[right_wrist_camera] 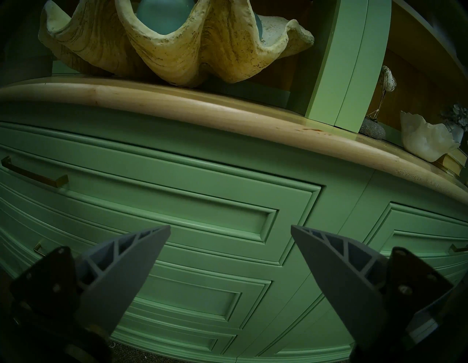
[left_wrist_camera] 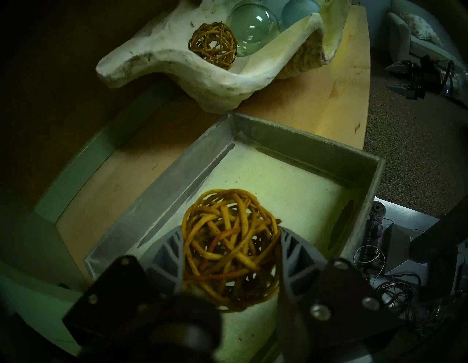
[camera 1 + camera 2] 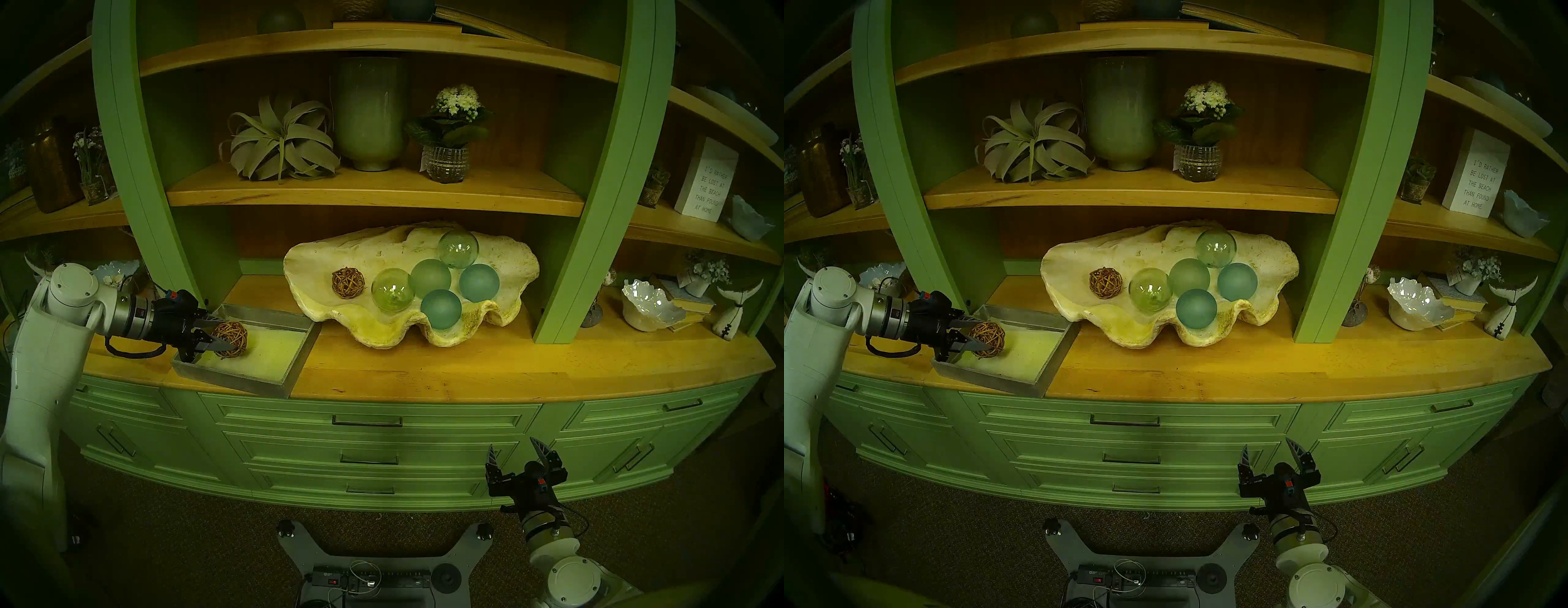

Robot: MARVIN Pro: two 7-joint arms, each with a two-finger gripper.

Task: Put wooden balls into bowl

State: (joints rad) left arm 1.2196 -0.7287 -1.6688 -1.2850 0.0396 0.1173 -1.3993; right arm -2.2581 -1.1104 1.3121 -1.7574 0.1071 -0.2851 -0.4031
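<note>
Left pincer (image 2: 229, 256) clamped on a woven ball (image 2: 230, 249), fingers (image 2: 167, 256) pressed to both sides, seen clearly in left wrist view. Ball sits low over the grey tray (image 3: 292, 361) at lower left of the head view; whether clear of the tray floor or touching, cannot tell.

Second woven ball (image 3: 348, 282) already inside the big shell bowl (image 3: 509, 263), at its left end, just beside the glass balls (image 3: 430, 278).

Key relation: bowl lies up and to the right of the held ball in the head view; in left wrist view, straight ahead toward the top of the frame, past the tray's far corner. Bowl's long axis runs left-right along the surface (image 3: 509, 365), so its near left end is the closest drop zone. Free spot there looks like the hollow left of the ball already in.

Left arm clearly nearer, and loaded. Right pincer (image 3: 519, 458) wide open, empty, parked low in front of the drawers (image 1: 202, 202) at lower right, well apart from everything.

Judgement: lift, carry right over the tray wall and shell rim, release. Risk: clipping the wavy rim, or ball rolling into the glass.
</note>
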